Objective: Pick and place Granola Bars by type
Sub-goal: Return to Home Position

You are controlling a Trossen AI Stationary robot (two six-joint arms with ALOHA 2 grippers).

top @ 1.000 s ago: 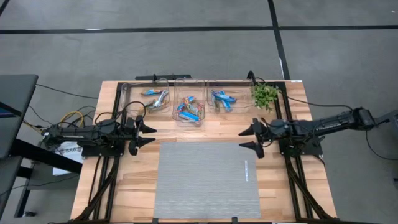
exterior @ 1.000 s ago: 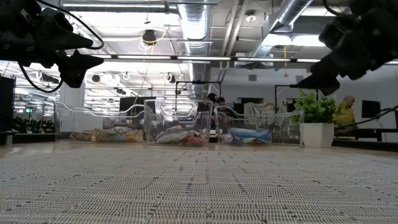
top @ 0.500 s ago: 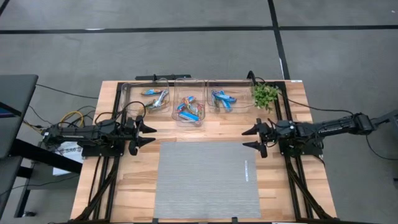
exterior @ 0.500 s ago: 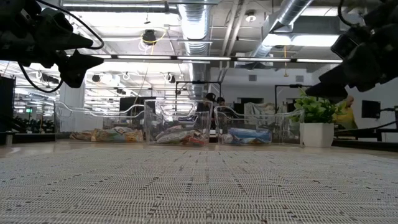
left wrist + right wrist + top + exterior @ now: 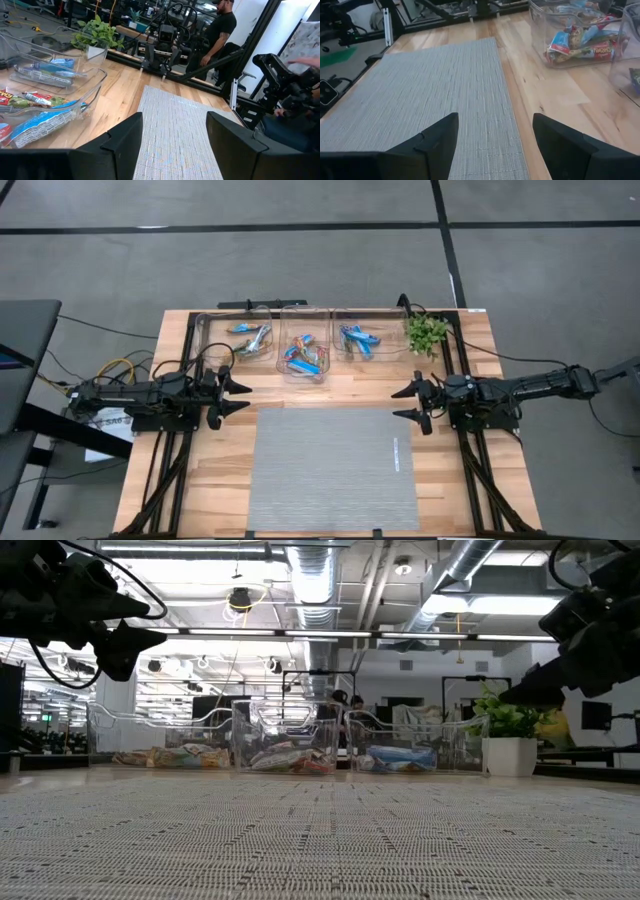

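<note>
The Granola Bars [image 5: 304,358] are lying in three clear bins along the far edge of the counter [image 5: 205,470]; mostly yellow and green wrappers are showing in the left bin [image 5: 160,728], red and blue ones in the middle bin [image 5: 290,726], blue ones in the right bin [image 5: 420,730]; a small green plant [image 5: 427,333] is standing just right of that bin; a grey mat [image 5: 333,470] is covering the near middle; the left tool [image 5: 245,396] is hovering beside the mat's far left corner, spread wide and holding nothing; the right tool [image 5: 396,405] is hovering beside the far right corner, equally wide and unladen, facing the left one.
</note>
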